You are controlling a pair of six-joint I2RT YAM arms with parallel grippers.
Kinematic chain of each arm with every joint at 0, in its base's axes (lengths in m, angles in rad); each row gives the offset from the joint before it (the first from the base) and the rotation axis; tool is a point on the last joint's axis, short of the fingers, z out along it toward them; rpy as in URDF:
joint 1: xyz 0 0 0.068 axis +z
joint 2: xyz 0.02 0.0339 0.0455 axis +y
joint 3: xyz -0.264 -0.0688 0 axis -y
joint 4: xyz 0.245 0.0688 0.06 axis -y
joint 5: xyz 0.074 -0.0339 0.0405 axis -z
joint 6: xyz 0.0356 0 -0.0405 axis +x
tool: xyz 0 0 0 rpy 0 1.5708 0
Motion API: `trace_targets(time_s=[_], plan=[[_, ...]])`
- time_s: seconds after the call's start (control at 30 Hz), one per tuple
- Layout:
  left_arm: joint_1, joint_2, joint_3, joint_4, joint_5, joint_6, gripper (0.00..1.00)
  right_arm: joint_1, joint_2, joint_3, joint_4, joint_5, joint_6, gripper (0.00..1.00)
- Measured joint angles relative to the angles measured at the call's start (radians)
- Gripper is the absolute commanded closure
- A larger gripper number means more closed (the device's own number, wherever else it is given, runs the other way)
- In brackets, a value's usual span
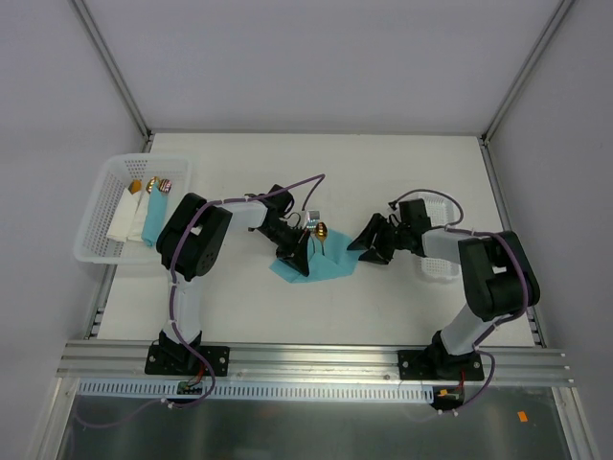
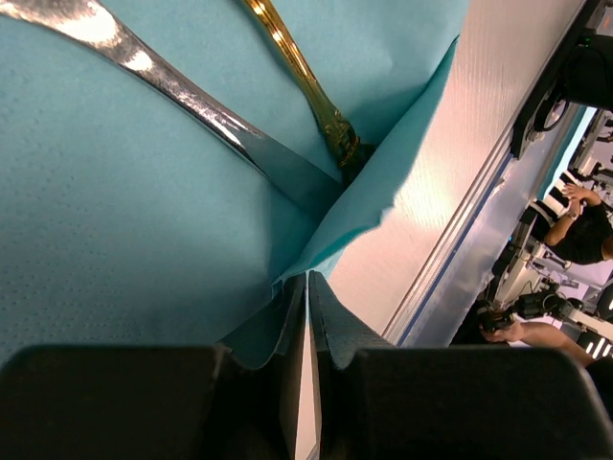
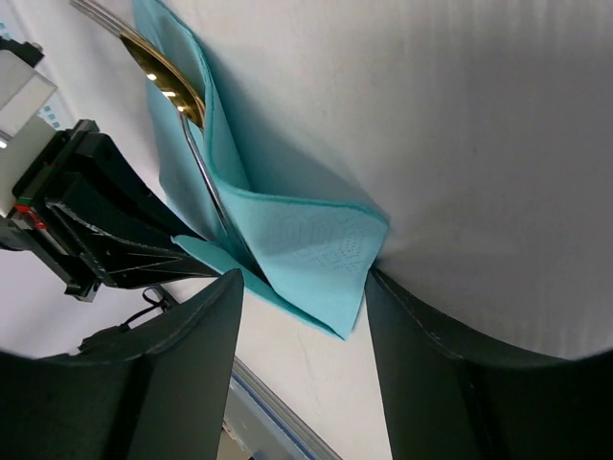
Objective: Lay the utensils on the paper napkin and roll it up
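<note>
Turquoise paper napkin in the middle of the table, folded partway over the utensils. Pinched shut on one edge by the left claw; straddled at the folded corner by the part-open, empty right claw. Farther back, left: white basket.

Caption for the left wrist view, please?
Left claw pinching an edge of the turquoise napkin, two utensils lying on it.

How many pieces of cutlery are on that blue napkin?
2: a silver piece and a gold piece lie on the napkin, ends meeting under its fold. Others may be hidden there.
</note>
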Motion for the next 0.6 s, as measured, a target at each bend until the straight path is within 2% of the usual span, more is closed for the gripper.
trace_targets(time_s=[0.37, 0.47, 0.6], plan=[[0.0, 0.008, 0.003, -0.002, 0.006, 0.0, 0.94, 0.009, 0.05, -0.056, 0.25, -0.084, 0.047, 0.41], [0.0, 0.011, 0.004, -0.003, 0.009, -0.002, 0.93, 0.025, 0.056, -0.063, 0.286, -0.092, 0.055, 0.35], [0.0, 0.011, 0.004, -0.003, 0.009, -0.003, 0.93, 0.033, 0.048, -0.075, 0.322, -0.101, 0.068, 0.21]])
